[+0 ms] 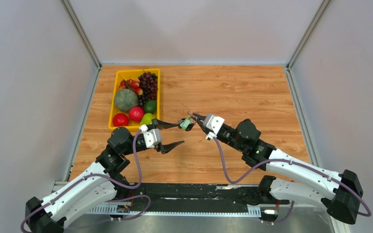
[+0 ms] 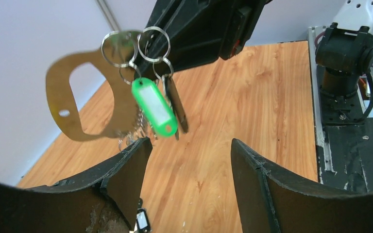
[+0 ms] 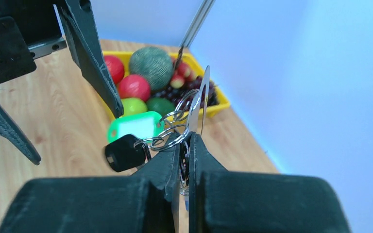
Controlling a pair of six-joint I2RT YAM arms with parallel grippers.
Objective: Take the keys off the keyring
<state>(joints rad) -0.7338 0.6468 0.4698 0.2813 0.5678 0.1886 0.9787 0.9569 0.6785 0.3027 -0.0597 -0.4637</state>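
Right pincer (image 3: 184, 141), we see, is clamped on the keyring (image 3: 200, 97), holding it in the air with the keys (image 3: 125, 153) and a green tag (image 3: 135, 126) dangling beside its tips. Our left pincer (image 2: 190, 145) gapes wide just beside that bunch. Below lies the wooden tabletop (image 2: 252, 97); farther off, a yellow fruit basket (image 1: 118, 74) and pale walls (image 1: 29, 73).

Yellow plastic fruit basket (image 1: 137, 71) sits far left on the wooden table (image 1: 243, 92). Silvery flat keyring (image 2: 60, 97), dark metal keys (image 2: 175, 104) below it, hangs above table centre between left gripper (image 1: 177, 134) and right gripper (image 1: 194, 116).
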